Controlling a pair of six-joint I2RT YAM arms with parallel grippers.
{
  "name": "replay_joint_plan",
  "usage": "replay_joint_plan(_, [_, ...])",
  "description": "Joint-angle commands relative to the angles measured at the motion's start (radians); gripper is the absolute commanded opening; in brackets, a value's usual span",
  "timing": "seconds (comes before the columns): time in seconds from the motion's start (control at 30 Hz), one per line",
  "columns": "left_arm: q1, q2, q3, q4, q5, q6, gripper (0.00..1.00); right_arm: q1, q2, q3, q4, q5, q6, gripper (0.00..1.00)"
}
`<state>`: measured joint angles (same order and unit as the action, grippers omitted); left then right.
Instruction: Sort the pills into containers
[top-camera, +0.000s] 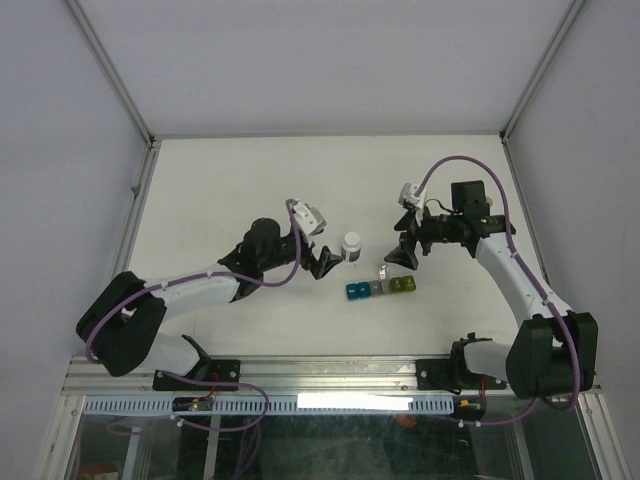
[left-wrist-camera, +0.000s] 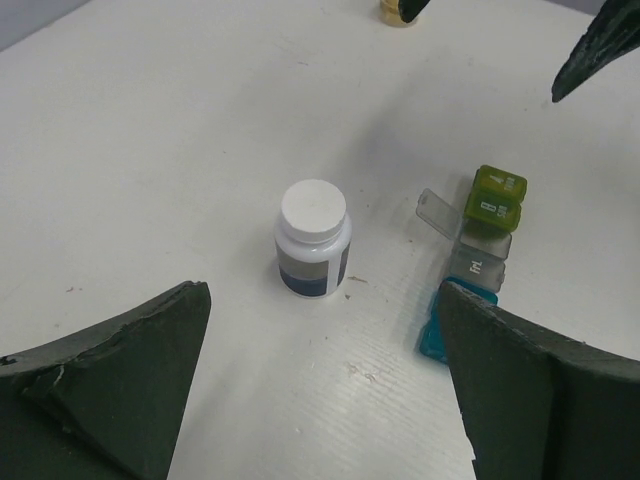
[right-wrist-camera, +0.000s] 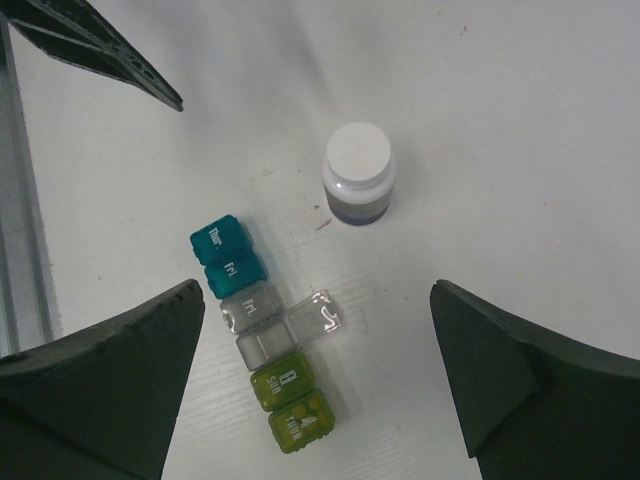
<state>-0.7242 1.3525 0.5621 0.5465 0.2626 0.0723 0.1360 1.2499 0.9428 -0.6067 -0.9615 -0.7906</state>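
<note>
Both pincers released, nothing held. Left gripper (top-camera: 328, 262) gapes at 8 o'clock of the white-capped bottle (top-camera: 351, 245); right gripper (top-camera: 404, 257) hangs at 1 o'clock of the containers (top-camera: 380, 289). I see the strip flat on the table (top-camera: 220, 180), bottle at its 11 o'clock, one clear lid (right-wrist-camera: 322, 318) flipped open.

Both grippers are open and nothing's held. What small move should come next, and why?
Probably ease the right gripper left around the white-capped bottle and close. Its jaws are open and face the bottle, which stands upright, capped and untouched. One grey compartment of the containers already has its lid flipped open, ready for pills.
</note>
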Motion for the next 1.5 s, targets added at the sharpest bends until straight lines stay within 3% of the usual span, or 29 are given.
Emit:
replay_joint_plan(0.0, [0.038, -0.071, -0.101, 0.267, -0.049, -0.131, 0.99, 0.025, 0.082, 0.124, -0.047, -0.116, -0.106, 0.99])
replay_joint_plan(0.07, [0.050, -0.076, -0.091, 0.226, -0.015, -0.149, 0.99, 0.061, 0.089, 0.123, -0.023, -0.077, -0.148, 0.99])
replay_joint_plan(0.2, [0.049, -0.054, -0.083, 0.185, 0.025, -0.148, 0.99, 0.092, 0.108, 0.140, 0.060, 0.001, -0.062, 0.99])
replay_joint_plan(0.3, [0.049, -0.013, -0.086, 0.224, 0.076, -0.133, 0.96, 0.092, 0.147, 0.160, 0.042, -0.005, -0.010, 0.99])
replay_joint_plan(0.53, [0.050, 0.155, 0.051, 0.107, 0.127, -0.180, 0.88, 0.101, 0.150, 0.089, 0.133, -0.014, 0.006, 0.99])
replay_joint_plan(0.77, [0.050, 0.087, -0.052, 0.130, 0.080, -0.170, 0.87, 0.282, 0.335, 0.317, 0.010, 0.389, 0.089, 0.97])
replay_joint_plan(1.0, [0.050, -0.005, -0.149, 0.127, 0.015, -0.183, 0.87, 0.422, 0.463, 0.467, -0.104, 0.608, 0.137, 0.93])
replay_joint_plan(1.23, [0.050, -0.043, -0.190, 0.140, -0.011, -0.187, 0.88, 0.473, 0.546, 0.536, -0.168, 0.739, 0.175, 0.88])
replay_joint_plan(1.47, [0.051, -0.032, -0.192, 0.135, -0.011, -0.186, 0.88, 0.478, 0.578, 0.554, -0.193, 0.759, 0.179, 0.78])
